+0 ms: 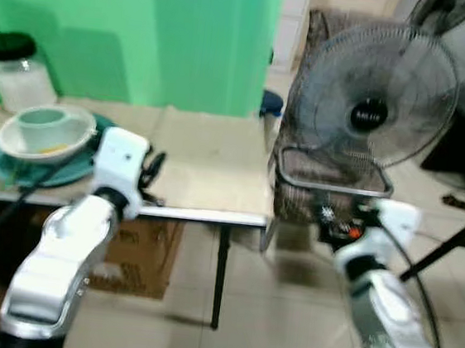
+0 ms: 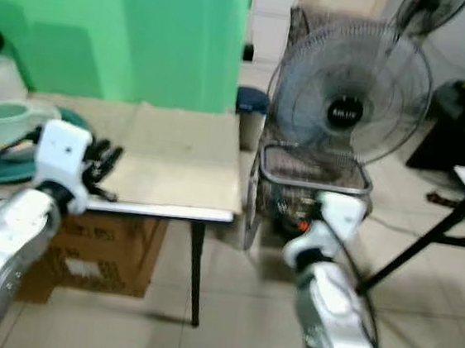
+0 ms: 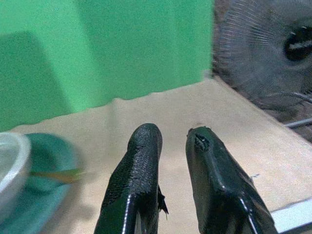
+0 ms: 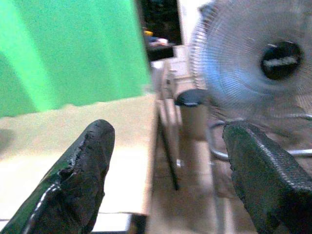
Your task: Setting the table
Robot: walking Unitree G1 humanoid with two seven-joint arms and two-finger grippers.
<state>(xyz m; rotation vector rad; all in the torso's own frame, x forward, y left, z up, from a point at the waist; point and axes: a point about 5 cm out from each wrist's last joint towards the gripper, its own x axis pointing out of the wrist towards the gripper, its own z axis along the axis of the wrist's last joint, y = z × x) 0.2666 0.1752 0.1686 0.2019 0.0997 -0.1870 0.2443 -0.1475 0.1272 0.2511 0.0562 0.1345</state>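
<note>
Tableware sits stacked at the left end of the table (image 1: 209,163): a pale green cup (image 1: 44,125) inside a white bowl (image 1: 19,143), the bowl on a teal plate (image 1: 66,171). Something yellowish lies in the bowl beside the cup; too blurred to name. Behind the stack, against the green wall (image 1: 147,32), stands a clear jar (image 1: 18,77) with a black lid.

Left gripper (image 3: 170,141) is raised over the tabletop near its front edge, just right of the plate. Its two black fingers (image 3: 139,180) stand a narrow gap apart, nothing between them, tips pointing across the bare beige surface toward the wall. In the left wrist view the plate's teal rim and the bowl's edge show off to one side of the fingers.

Right gripper (image 4: 165,161) is held out past the table's right end, over the tiled floor (image 1: 283,329). Fingers spread wide, empty.

A cardboard box (image 1: 145,256) sits under the table. Right of the table: a pedestal fan (image 1: 371,105) with a grey wire guard, and a cloth-covered chair right by it. A dark-lidded bin (image 1: 270,107) stands between table corner and fan. A black table leg (image 2: 426,236) slants in at far right.
</note>
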